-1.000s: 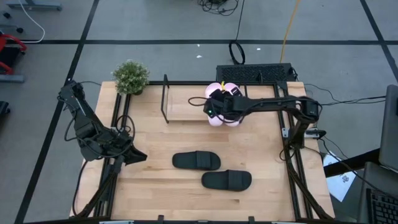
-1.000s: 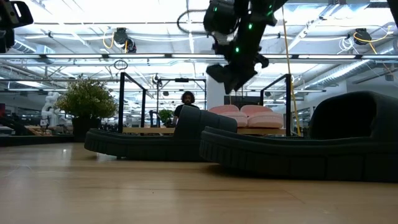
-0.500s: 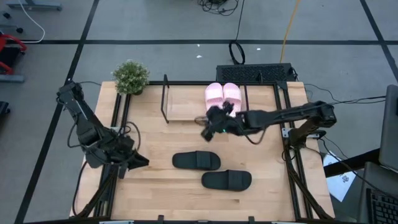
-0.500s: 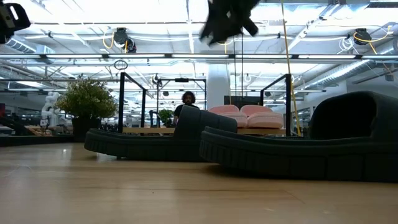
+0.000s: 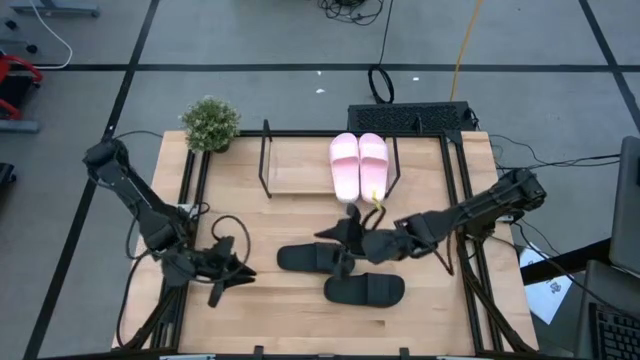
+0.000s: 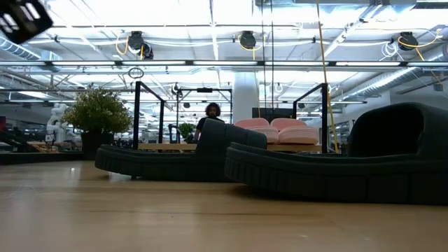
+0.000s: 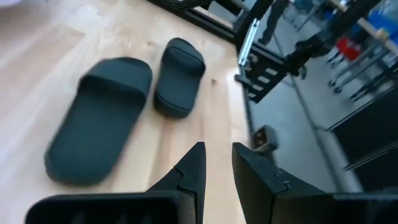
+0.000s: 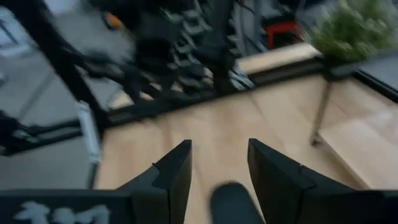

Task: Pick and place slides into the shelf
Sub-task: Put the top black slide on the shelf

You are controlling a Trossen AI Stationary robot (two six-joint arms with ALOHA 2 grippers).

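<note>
The grey floor [image 5: 250,40] around the wooden table [image 5: 250,300] was crossed by dark lines, with cables [image 5: 380,80] trailing over it. Beyond, a bright hall showed ceiling lights [image 6: 140,43], metal frames and a distant person [image 6: 211,115].

In the high view the right gripper [image 5: 345,238] hangs over one end of the rear black slide [image 5: 315,258], hiding that end, and its fingers are too small and dark there to tell apart. In the right wrist view everything is smeared: only the rounded tip of a black slide [image 8: 235,202] shows between the fingers [image 8: 171,174], the rest cut off by the bottom edge. In the low view the two black slides [image 6: 336,171] block only part of the shelf [image 6: 231,145], so the pink slides [image 6: 276,129] on it still show, and a person [image 6: 210,115] behind is seen from the shoulders up. The left wrist view is blurred.
</note>
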